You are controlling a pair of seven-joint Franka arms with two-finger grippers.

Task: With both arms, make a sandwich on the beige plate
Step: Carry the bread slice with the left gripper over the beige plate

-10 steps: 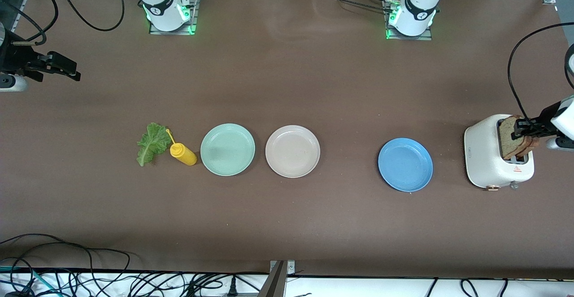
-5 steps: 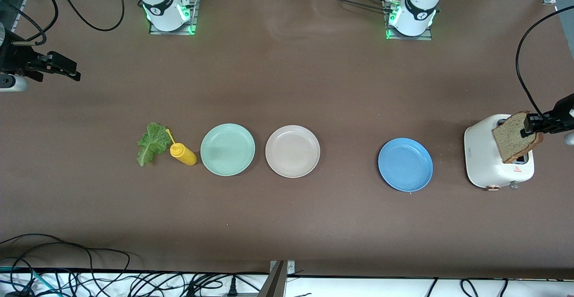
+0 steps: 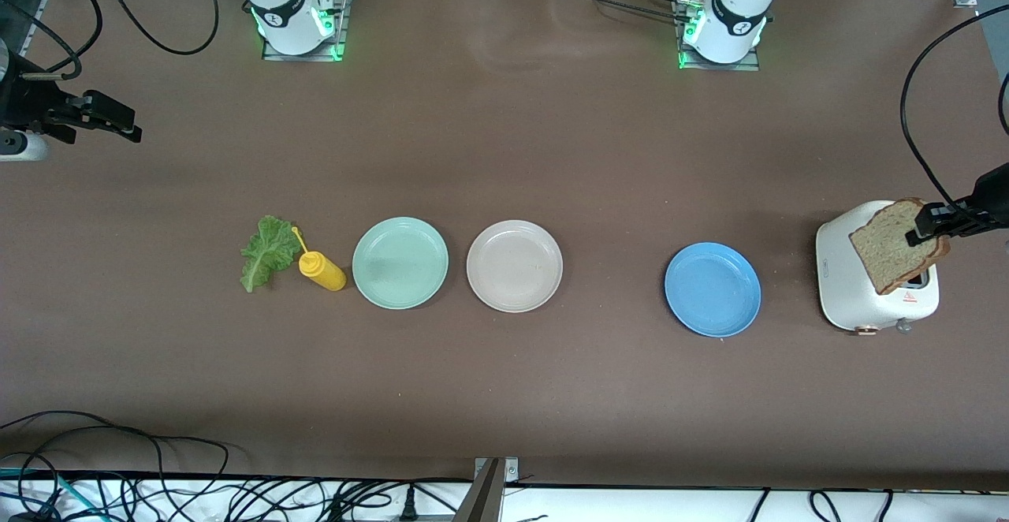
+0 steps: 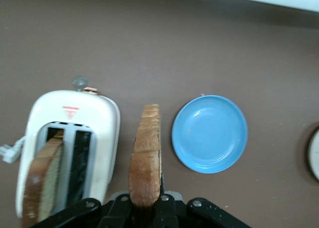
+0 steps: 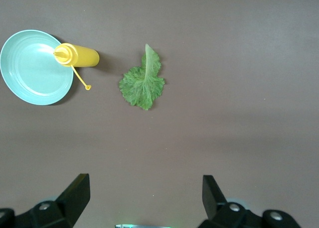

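My left gripper (image 3: pixel 927 223) is shut on one edge of a brown toast slice (image 3: pixel 894 244), which hangs tilted over the white toaster (image 3: pixel 843 285). The left wrist view shows that slice (image 4: pixel 147 153) edge-on, pinched in the left gripper (image 4: pixel 146 208), and another slice (image 4: pixel 42 185) standing in a slot of the toaster (image 4: pixel 104 123). The beige plate (image 3: pixel 514 266) lies bare at mid-table. A green lettuce leaf (image 3: pixel 266 252) lies flat toward the right arm's end. My right gripper (image 3: pixel 110 124) waits open over that end; in its wrist view the right gripper (image 5: pixel 144 183) holds nothing, with the lettuce (image 5: pixel 143 82) farther off.
A blue plate (image 3: pixel 712 289) lies between the toaster and the beige plate. A mint-green plate (image 3: pixel 400 262) sits beside the beige one, and a yellow squeeze bottle (image 3: pixel 322 270) stands upright between it and the lettuce. Cables trail along the table's near edge.
The left gripper has lifted the toast slice up out of the toaster slot and shifted it slightly toward the blue plate. The right arm has not moved.
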